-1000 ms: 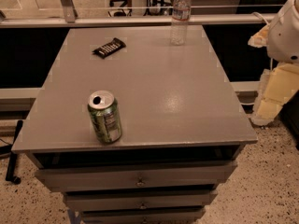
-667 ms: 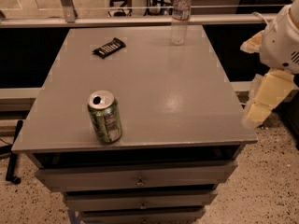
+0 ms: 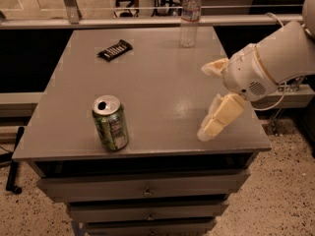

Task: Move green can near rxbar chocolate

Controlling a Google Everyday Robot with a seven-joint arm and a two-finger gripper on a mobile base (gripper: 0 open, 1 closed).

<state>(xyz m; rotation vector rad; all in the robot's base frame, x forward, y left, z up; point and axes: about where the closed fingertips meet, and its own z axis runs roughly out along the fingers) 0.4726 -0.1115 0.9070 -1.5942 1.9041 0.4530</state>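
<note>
**While the Green Can Waits: Claw Staged at the Right of the Surface**

As only one camera view is supplied, all findings below come from it.

Camera view. The green can stands upright near the front edge of the surface, left of centre, with its opened silver top facing up. Nothing touches it. The rxbar chocolate lies flat toward the rear left, well apart from the can, with bare surface between the two. A water bottle stands upright at the rear, to the right of the bar. It is not part of the task.

The claw hangs over the right-hand part of the surface, well apart from the can and carrying nothing. Its two fingers are spread wide, one high and one low, so the claw is released. The arm enters from the right.

Assessment. The spread fingers suit an approach, since a wide gap lets the claw pass around the can body before closing. The can's upright stance offers its round sides to a side grasp. It also leaves the can liable to tip if one finger strikes it first. The task is judged to be at the reach stage, with the can not yet gripped or moved. Because the bar lies flat, there is free room beside it for setting the can down.
</note>
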